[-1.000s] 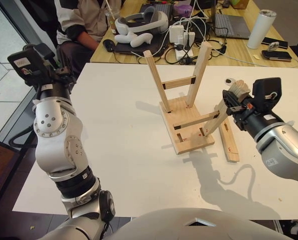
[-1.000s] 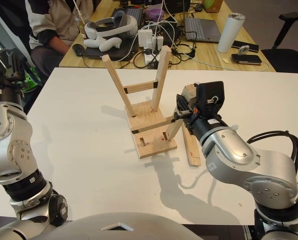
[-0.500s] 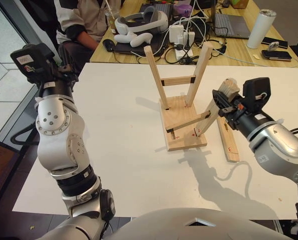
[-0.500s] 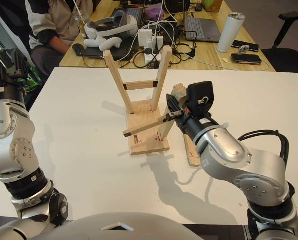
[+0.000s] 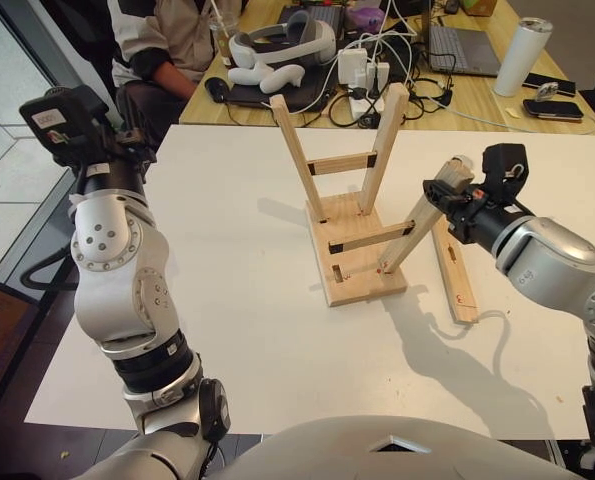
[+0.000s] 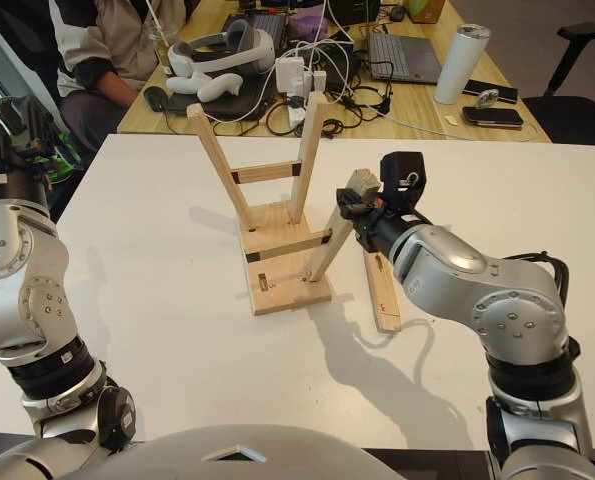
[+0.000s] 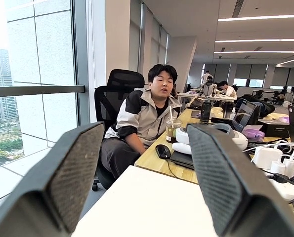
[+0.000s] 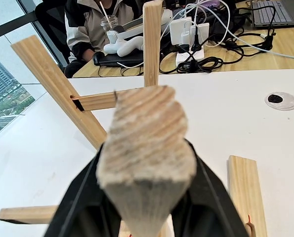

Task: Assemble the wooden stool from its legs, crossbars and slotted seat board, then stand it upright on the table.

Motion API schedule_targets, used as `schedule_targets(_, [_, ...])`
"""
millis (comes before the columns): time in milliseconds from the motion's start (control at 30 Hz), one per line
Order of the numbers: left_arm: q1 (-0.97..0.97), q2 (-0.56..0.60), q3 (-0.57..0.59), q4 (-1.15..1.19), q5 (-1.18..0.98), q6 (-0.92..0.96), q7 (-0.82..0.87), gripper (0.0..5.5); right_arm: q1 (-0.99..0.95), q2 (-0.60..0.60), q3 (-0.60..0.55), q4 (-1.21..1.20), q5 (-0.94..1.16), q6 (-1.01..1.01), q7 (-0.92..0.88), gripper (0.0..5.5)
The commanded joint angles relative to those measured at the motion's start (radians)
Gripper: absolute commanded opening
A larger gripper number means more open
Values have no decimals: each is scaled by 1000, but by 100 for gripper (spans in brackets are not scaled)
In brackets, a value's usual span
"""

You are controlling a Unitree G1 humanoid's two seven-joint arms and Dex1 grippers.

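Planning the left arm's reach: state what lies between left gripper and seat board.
Bare white table alone stretches between the left gripper and the seat board, seen in the left eye view.

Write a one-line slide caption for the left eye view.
Right gripper holds a tilted leg at the seat board; spare leg lies alongside.

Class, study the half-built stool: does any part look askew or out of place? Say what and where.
The leg in the right end effector leans outward from the seat board, its crossbar hanging free at the far end. Another leg lies loose on the table beside the board.
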Motion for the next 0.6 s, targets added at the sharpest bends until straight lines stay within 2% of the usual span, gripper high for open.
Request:
schedule_targets(33, [-5, 7, 4, 0, 8, 8, 3, 309, -32, -30, 107, -39, -203, 74, 93, 100])
schedule_targets(233, [-24, 13, -5, 25, 6, 0, -6, 309, -3, 74, 180, -9, -461, 33, 132, 100])
schedule_targets(433, [-36, 15, -16, 41, 6, -6, -15, 309, 52, 267, 105, 82, -487, 39, 90, 101])
schedule_targets(600, [-39, 15, -22, 46, 8, -8, -17, 309, 47, 338, 72, 107, -532, 66, 105, 100])
